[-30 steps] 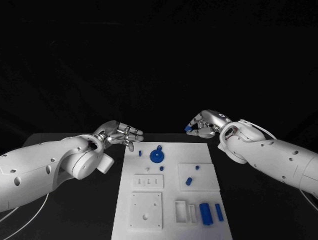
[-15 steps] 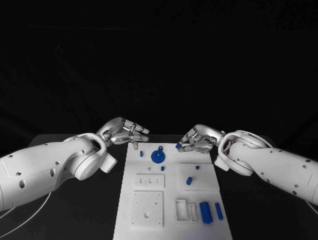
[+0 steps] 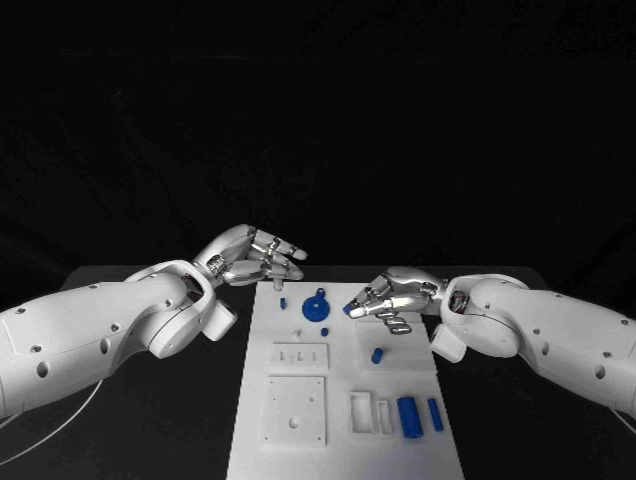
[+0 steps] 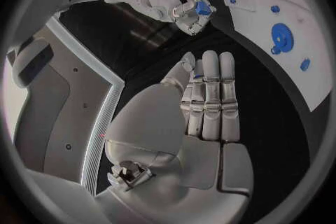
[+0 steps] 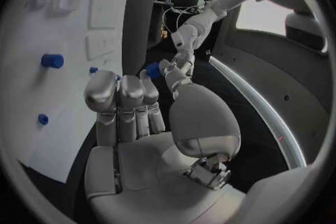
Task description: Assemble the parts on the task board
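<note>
The white task board point(image 3: 405, 330) lies in the middle of the table. My right hand point(image 3: 392, 294) hovers over the board's far right part and pinches a small blue part point(image 3: 351, 310) between thumb and finger; the right wrist view shows that part point(image 5: 153, 70) at the fingertips. My left hand point(image 3: 262, 257) hangs above the board's far left corner with its fingers stretched out and nothing in them. On the board are a round blue disc point(image 3: 315, 308), a small blue peg point(image 3: 282, 301), a short blue cylinder point(image 3: 379, 354) and two long blue pieces point(image 3: 409, 420).
Several white blocks with slots and holes point(image 3: 294, 410) stand on the near half of the board. Black table point(image 3: 160, 420) lies on both sides of the board. Both white forearms reach in over the table's sides.
My right hand has moved left and up with the blue part, from beyond the board's far right corner to over the board. My left hand has risen a little toward the board's corner.
</note>
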Available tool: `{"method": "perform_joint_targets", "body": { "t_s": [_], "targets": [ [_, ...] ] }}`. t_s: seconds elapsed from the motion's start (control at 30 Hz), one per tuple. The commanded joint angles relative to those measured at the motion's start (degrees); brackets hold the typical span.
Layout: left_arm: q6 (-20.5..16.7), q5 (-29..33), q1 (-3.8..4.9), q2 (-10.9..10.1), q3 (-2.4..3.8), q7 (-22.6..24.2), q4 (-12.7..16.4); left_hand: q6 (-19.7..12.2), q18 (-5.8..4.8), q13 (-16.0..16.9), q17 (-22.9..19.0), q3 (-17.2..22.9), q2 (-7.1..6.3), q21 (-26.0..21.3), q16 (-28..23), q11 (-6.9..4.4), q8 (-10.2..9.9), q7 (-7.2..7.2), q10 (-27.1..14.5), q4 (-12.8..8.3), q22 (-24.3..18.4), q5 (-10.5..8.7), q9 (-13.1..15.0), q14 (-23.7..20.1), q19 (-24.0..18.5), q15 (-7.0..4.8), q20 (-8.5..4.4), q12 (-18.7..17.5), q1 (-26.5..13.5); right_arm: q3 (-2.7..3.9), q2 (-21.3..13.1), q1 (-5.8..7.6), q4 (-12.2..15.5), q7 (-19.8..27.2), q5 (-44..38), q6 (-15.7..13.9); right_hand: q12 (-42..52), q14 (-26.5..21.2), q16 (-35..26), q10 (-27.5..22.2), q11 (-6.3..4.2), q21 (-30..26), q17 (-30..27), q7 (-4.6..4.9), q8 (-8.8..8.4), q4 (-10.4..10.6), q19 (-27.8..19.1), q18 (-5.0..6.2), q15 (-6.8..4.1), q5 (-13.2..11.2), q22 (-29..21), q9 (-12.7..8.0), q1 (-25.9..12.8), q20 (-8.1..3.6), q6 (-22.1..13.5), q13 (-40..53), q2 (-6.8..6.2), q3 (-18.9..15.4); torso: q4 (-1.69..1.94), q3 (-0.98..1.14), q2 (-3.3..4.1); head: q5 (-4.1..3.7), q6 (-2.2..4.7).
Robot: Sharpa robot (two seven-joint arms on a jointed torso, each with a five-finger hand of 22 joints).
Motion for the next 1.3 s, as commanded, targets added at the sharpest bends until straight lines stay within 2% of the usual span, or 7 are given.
{"method": "perform_joint_targets", "body": {
  "t_s": [0.03, 0.23, 0.37, 0.57, 0.87, 1.2, 1.3],
  "targets": [
    [1.4, -4.3, -0.05, 0.1, 0.00, 2.2, 0.5, 0.5, 0.36, -0.1, -0.1, -0.2, 0.04, 0.3, 0.1, 0.03, -0.3, 0.10, -0.4, -0.1, 0.2, -0.23, 0.0, -0.5, -0.4, -0.10, -0.06, -0.1, 0.6, 0.02, -0.3, -0.16, -0.5, -2.4, 12.6, 10.6, -0.2, -0.2, -0.1, -0.4, 0.02, -0.2, 0.0, 0.01, 0.17, 0.1, 0.7, 0.62, 0.22, 0.2, 7.3, 0.0, 0.0, 0.51, -0.5, -0.1, 0.56, -0.4, -0.08, -0.08, -0.06, -0.20, -0.13],
    [2.6, -5.2, -0.10, 0.1, -0.06, 1.9, 0.6, 0.5, 0.38, -0.1, -0.1, -0.4, 0.17, 0.3, 0.1, 0.04, -0.3, 0.09, -0.4, 0.1, 0.7, -0.24, -0.2, -0.5, -0.6, -0.09, -0.01, -0.2, 0.6, 0.00, -0.4, -0.32, -1.7, -5.3, 21.6, 16.3, -0.3, -0.3, 0.0, -0.9, 0.05, -0.4, 0.1, 0.09, 0.17, -0.4, 0.5, 0.60, 0.26, 4.6, 7.3, 0.0, -0.6, 0.54, -0.6, -0.2, 0.63, 0.1, -0.20, -0.06, -0.20, -0.02, -0.75],
    [3.2, -5.3, -0.11, 0.2, -0.14, 1.7, 0.6, 0.4, 0.36, -0.1, -0.1, -0.5, 0.27, 0.1, 0.1, 0.03, -0.3, 0.08, -0.5, 0.4, 0.8, -0.26, -0.2, -0.5, -0.6, -0.06, 0.05, -0.2, 0.4, -0.01, -0.7, -0.47, -2.2, -6.6, 27.1, 18.1, -0.2, -0.4, 0.1, -1.0, 0.03, -0.3, 0.2, 0.09, 0.19, -0.9, 0.4, 0.56, 0.26, 6.6, 7.3, 0.1, -1.1, 0.54, -0.5, -0.1, 0.49, 0.8, -0.17, -0.07, -0.18, -0.48, -0.78],
    [4.2, -5.4, -0.12, 0.4, -0.27, 0.6, -0.2, 0.3, 0.37, -0.1, -0.2, -0.4, 0.52, -0.2, 0.0, 0.03, -0.3, 0.16, -0.5, 0.5, 0.9, -0.08, -0.2, -0.5, -0.4, -0.07, -0.01, -0.2, 0.8, -0.06, -1.4, -0.94, -2.1, -7.6, 32.9, 16.4, -0.1, -0.5, 0.2, -1.2, 0.03, -0.3, 0.4, 0.14, 0.19, -1.9, 0.3, 0.53, 0.25, 8.6, 7.3, 0.1, -1.6, 0.51, -0.4, -0.1, 0.21, 2.0, -0.19, -0.09, -0.39, -1.00, -1.06],
    [4.9, -5.2, -0.12, 1.0, -0.56, -0.4, -1.2, -0.8, 0.35, -0.1, -0.2, -0.6, 0.50, -0.5, 0.1, 0.11, -0.5, 0.36, -0.6, 0.9, 1.4, -0.40, -0.6, -0.5, -0.4, 0.00, 0.09, -0.2, 0.4, -0.17, -1.7, -1.45, -2.6, -8.3, 35.2, 13.9, 0.0, -0.5, 0.2, -1.2, 0.05, -0.5, 0.6, 0.12, 0.18, -2.0, 0.3, 0.61, 0.29, 8.2, 7.2, 0.1, -2.3, 0.55, -0.4, -0.1, 0.16, 2.4, -0.53, -0.03, -0.55, -1.20, -1.55],
    [6.7, -4.5, -0.10, 1.8, -0.59, -1.2, -1.1, -1.8, -0.13, 0.0, -0.4, -1.9, -0.66, -3.7, 0.2, -0.29, -0.3, 0.16, 0.7, 4.8, -0.5, -1.84, -0.7, 0.1, 1.7, -0.11, 0.10, -0.1, -1.3, -0.19, -1.5, -1.54, -2.9, -9.2, 36.0, 14.1, 0.0, -0.6, 0.3, -1.2, 0.04, -0.5, 0.7, 0.08, 0.19, -2.0, 0.3, 0.63, 0.30, 7.7, 7.2, 0.1, -2.4, 0.58, -0.3, -0.2, 0.29, 2.2, -0.57, -0.09, -0.49, -1.59, -2.30],
    [9.3, -4.1, -0.06, 2.0, -0.57, -2.6, -1.1, -2.2, -0.44, 0.2, -0.3, -3.1, -0.50, -4.7, 0.6, -0.48, -0.3, -0.05, 1.7, 8.6, -1.3, -2.40, -0.6, 0.5, 2.3, -0.08, 0.13, 0.1, -4.9, -0.20, -1.4, -1.54, -3.0, -9.8, 36.0, 14.5, 0.0, -0.6, 0.3, -1.2, 0.04, -0.5, 0.7, 0.08, 0.19, -2.1, 0.3, 0.63, 0.29, 7.7, 7.2, 0.1, -2.3, 0.58, -0.3, -0.2, 0.29, 2.2, -0.60, -0.11, -0.46, -1.63, -2.39]
  ]
}}
